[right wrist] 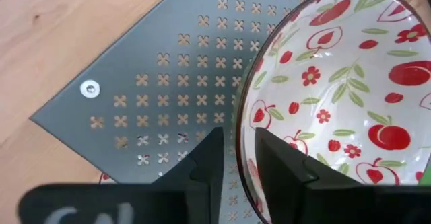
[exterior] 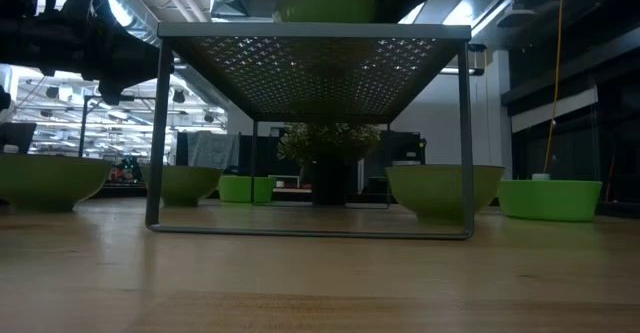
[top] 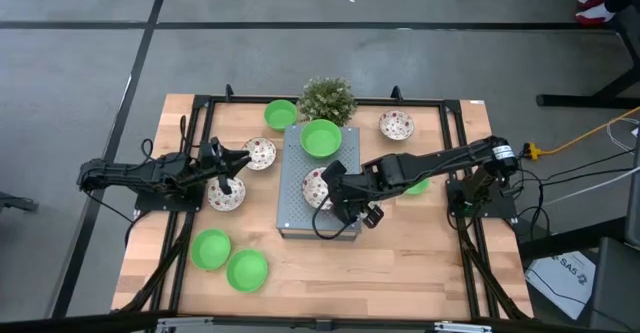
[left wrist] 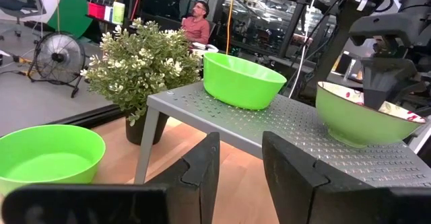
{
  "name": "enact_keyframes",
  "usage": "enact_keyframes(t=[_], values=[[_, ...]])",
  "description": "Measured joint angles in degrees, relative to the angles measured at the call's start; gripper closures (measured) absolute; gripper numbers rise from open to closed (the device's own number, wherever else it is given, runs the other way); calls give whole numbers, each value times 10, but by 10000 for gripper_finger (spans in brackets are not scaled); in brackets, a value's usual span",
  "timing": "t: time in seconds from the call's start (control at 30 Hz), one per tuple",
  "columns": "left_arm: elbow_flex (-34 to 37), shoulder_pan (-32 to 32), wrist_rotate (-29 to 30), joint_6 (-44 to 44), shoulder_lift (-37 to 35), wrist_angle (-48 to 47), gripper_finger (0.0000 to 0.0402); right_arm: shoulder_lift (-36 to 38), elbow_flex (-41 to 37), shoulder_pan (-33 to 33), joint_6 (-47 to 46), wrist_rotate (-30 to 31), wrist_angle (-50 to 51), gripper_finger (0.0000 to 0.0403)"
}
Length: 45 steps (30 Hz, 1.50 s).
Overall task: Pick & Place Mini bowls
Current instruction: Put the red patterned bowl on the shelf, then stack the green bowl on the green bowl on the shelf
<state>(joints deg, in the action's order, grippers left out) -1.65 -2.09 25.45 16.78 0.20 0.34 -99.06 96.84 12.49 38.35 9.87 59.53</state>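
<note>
Straddling the rim of the white apple-patterned mini bowl (right wrist: 337, 96), my right gripper (right wrist: 239, 160) has fingers slightly apart, not clamped; bowl rests on the grey perforated metal shelf (right wrist: 168, 83); my left gripper (left wrist: 239, 177) waits, fingers apart and empty, near the table's left edge.

A grey perforated metal shelf (exterior: 312, 73) on thin legs fills the middle of the frame, standing on the wooden counter (exterior: 320, 283). At the top centre, a plain green bowl (exterior: 325, 5) sits on its deck. Under the shelf, further back, stands a small bushy potted plant (exterior: 328, 158). Green bowls rest on the counter: one at the far left (exterior: 50, 180), one behind the left leg (exterior: 185, 183), one at centre right (exterior: 440, 188), one at the far right (exterior: 550, 198). In the upper left hangs a dark shape (exterior: 90, 33), probably part of an arm.
</note>
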Motion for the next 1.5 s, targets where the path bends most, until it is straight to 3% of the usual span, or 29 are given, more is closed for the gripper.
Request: enact_keyframes(t=[0.37,0.93,1.5], values=[[0,0,0,0,0,0,295,4,1,1,-34,0,-5,282],[0,0,0,0,0,0,295,4,111,1,-39,0,-1,280],[0,0,0,0,0,0,295,4,118,1,-39,0,-1,280]])
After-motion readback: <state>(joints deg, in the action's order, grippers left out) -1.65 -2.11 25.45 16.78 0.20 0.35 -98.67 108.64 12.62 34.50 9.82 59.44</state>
